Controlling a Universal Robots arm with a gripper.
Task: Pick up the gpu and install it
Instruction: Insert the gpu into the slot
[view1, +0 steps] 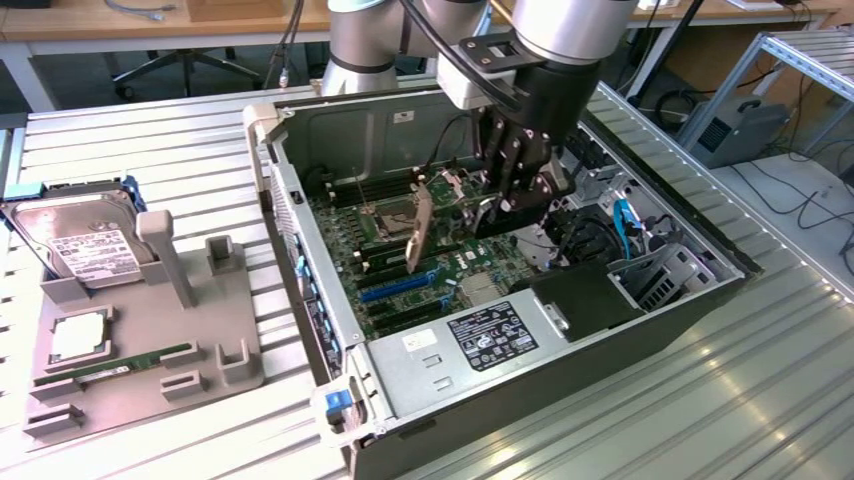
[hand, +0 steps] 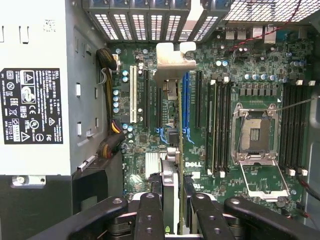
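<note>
Ribbed metal tabletop (view1: 747, 400) carries the open computer case (view1: 561, 400). I have the gripper (hand: 176, 205) down inside that case, black fingers (hand: 150, 215) drawn narrow onto the gpu (hand: 174, 65). It is 1 thin dark card held on edge, with its beige bracket at the end away from the fingers. It stands over the green motherboard (hand: 260, 75), just beside the blue slots (hand: 189, 100). The white slot (hand: 133, 95) and the boxy silver power supply (hand: 35, 85) flank one side, and the square CPU socket (hand: 255, 132) the other. I cannot tell whether it is seated.
</note>
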